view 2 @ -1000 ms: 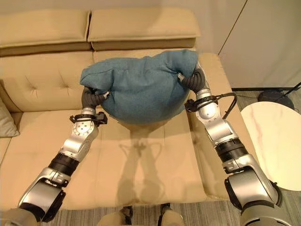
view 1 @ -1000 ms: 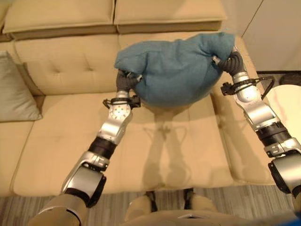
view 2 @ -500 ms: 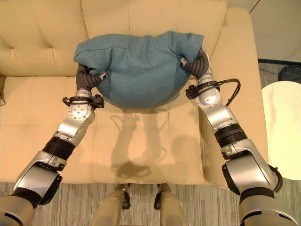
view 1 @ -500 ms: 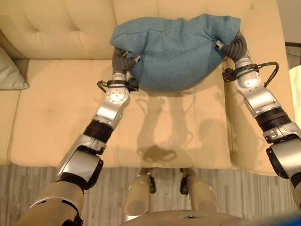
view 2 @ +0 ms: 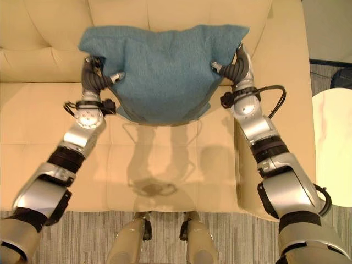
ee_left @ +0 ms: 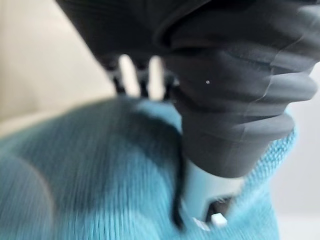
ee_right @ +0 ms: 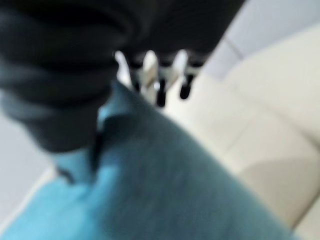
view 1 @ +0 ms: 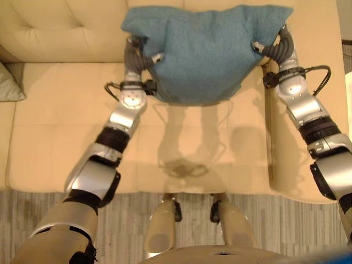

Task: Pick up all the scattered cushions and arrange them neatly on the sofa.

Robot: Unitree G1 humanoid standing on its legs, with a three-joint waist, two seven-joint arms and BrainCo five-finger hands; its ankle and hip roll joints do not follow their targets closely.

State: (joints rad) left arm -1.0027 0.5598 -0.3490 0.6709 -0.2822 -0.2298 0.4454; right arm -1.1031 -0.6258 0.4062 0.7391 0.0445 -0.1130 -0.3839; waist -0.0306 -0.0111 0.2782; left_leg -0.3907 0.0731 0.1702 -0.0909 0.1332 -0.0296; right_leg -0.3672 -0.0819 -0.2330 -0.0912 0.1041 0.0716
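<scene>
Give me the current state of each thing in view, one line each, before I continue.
Blue cushion: lowered onto the seat, between both hands against the sofa's backrest.
Left hand: opening to release the cushion's left edge.
Right hand: opening to release the cushion's right edge.
Grey cushion: resting on the sofa at the far left, untouched.
Sofa: seat bare in front of the blue cushion.
</scene>
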